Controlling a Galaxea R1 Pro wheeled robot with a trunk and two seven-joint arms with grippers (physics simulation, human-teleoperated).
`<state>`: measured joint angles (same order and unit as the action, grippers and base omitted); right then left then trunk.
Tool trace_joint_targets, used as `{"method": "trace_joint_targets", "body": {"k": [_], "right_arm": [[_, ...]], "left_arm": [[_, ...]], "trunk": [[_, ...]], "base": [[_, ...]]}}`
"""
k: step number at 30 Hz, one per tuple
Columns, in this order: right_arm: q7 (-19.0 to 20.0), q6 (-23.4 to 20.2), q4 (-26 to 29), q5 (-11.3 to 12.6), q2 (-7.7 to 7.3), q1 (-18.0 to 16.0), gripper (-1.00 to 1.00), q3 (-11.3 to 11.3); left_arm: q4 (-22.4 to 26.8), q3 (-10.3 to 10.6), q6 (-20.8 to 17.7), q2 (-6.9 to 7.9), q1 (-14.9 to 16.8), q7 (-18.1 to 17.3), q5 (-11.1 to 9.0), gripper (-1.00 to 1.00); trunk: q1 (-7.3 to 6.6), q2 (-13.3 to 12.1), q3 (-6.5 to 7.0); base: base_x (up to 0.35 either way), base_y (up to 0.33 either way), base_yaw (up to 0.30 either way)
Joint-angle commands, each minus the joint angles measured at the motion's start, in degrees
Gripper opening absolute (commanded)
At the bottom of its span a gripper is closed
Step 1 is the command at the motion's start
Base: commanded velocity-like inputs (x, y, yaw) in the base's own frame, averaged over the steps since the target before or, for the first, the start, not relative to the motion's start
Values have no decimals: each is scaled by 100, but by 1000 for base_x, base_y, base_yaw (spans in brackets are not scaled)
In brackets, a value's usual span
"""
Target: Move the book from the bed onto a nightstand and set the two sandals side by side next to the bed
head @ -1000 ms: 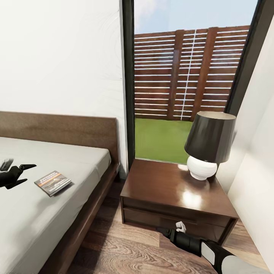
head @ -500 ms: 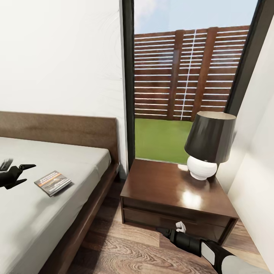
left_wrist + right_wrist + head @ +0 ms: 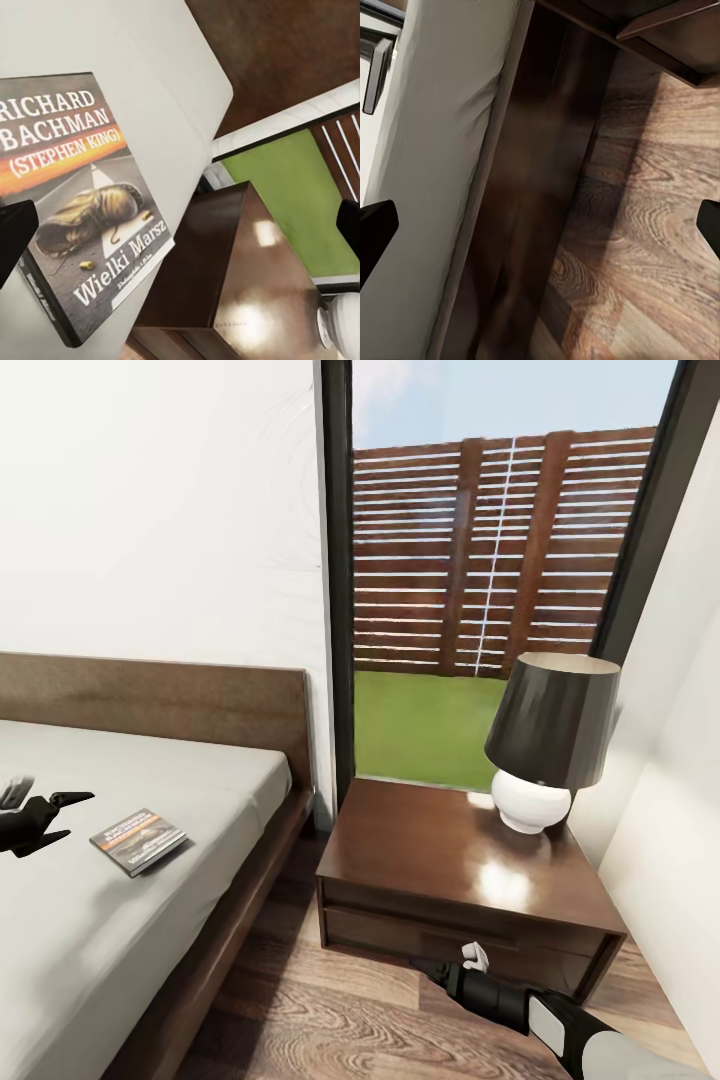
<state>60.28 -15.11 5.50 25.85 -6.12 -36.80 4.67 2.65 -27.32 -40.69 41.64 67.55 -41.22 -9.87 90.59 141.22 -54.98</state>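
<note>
Only the lamp (image 3: 548,745) occupies the nightstand (image 3: 430,850); its left part lies open.

The book (image 3: 82,202) has a dark cover with white lettering, an orange band and a brownish shoe, perhaps a boot. The bed (image 3: 230,900) has a dark brown frame and light-grey mattress. The nightstand (image 3: 450,860) is glossy dark brown; the lamp (image 3: 545,745) has a dark shade on a white base. The floor (image 3: 340,1020) is wood-grained brown.
</note>
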Motion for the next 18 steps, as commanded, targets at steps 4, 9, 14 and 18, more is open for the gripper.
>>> {"method": "trace_joint_targets", "body": {"k": [4,9,14,18], "right_arm": [[11,-46,4,60,-3,-2,100,44],[11,-45,4,60,-3,-2,100,43],[11,-44,4,60,-3,-2,100,43],[11,-40,4,60,-3,-2,100,43]], "left_arm": [[-1,36,-36,2,4,0,-59,100],[-1,41,-36,2,4,5,-59,100],[-1,41,-36,2,4,7,-53,100],[-1,42,-36,2,4,8,-51,100]], "trunk": [[-1,2,-6],[-1,2,-6],[-1,2,-6],[-1,2,-6]], "base": [[67,21,0],[118,81,0],[145,111,0],[153,97,0]]}}
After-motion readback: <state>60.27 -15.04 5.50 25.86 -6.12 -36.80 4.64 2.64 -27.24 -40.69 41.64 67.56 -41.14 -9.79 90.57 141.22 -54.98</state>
